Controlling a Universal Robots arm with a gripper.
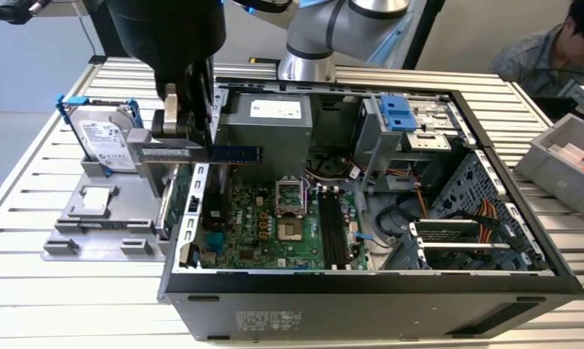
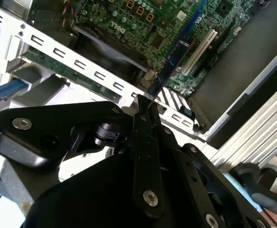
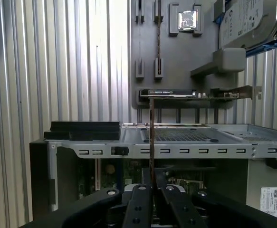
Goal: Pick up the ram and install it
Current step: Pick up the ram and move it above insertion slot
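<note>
Gripper (image 2: 145,105) clamped on ram (image 2: 176,50), pickup done.
I hold it over the case (image 1: 369,282); seating not yet done.

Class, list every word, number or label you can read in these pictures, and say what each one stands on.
None can be read.
Label on the hard drive: print too small to read.
Label on the power supply: too small to read.
Sticker on the case: blurred.
Pale label on the ram, held in the end effector: not readable.
</note>
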